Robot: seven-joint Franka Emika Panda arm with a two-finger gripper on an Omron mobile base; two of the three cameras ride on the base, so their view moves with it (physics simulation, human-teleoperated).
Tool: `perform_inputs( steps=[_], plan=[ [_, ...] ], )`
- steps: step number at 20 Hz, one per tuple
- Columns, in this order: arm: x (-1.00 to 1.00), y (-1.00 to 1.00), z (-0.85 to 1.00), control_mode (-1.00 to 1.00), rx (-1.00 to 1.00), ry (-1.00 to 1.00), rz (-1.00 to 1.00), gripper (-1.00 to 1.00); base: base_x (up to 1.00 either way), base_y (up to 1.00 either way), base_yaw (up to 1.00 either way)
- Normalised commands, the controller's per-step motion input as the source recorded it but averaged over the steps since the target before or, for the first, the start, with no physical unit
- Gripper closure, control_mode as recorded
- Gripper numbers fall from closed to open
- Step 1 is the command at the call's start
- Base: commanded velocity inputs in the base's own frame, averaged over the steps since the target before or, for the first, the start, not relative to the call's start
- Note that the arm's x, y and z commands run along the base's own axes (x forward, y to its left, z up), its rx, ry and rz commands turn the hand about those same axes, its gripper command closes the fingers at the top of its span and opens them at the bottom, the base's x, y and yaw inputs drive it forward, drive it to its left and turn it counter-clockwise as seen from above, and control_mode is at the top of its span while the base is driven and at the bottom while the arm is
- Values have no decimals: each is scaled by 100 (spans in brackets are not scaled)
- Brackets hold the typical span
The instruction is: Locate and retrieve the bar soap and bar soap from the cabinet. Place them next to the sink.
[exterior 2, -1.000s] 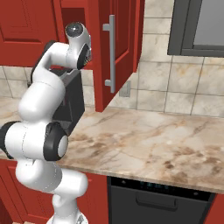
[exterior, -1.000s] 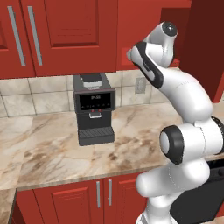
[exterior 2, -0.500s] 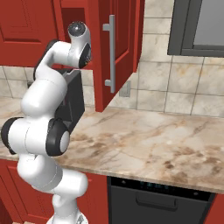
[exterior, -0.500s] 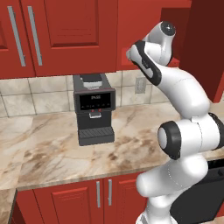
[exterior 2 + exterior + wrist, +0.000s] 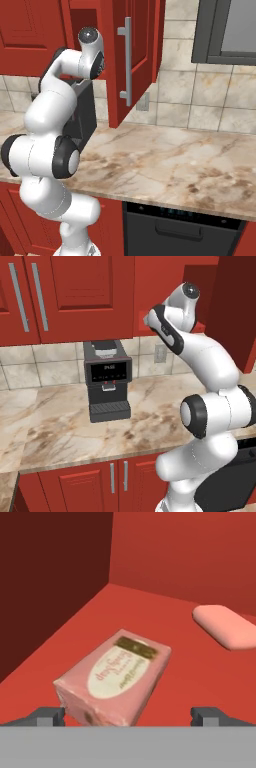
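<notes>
Hand view: gripper (image 5: 128,716) released, tips wide apart, nothing held | boxed soap (image 5: 116,676) on cabinet (image 5: 165,557) shelf, between the tips | pink bar (image 5: 226,627) lies beyond, apart from it | Right base view: door (image 5: 131,55) open, arm reaching inside.

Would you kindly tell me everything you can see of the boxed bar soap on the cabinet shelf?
The boxed bar soap is a small pink carton with a pale oval label and a gold tab near one end. It looks like printed card, intact, lying flat on the red shelf, turned diagonally. It lies apart from the rounded pink bar. Nothing grips it.
</notes>
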Motion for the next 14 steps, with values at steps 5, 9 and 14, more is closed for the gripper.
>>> perform_inputs(
  steps=[5, 9, 14],
  plan=[
    [17, 0, -6, -100, 0, 0, 2, -100, 0, 0, 0],
    [22, 0, -5, -100, 0, 0, 3, -100, 0, 0, 0],
    [17, 0, -9, -100, 0, 1, 2, -100, 0, 0, 0]
  ],
)
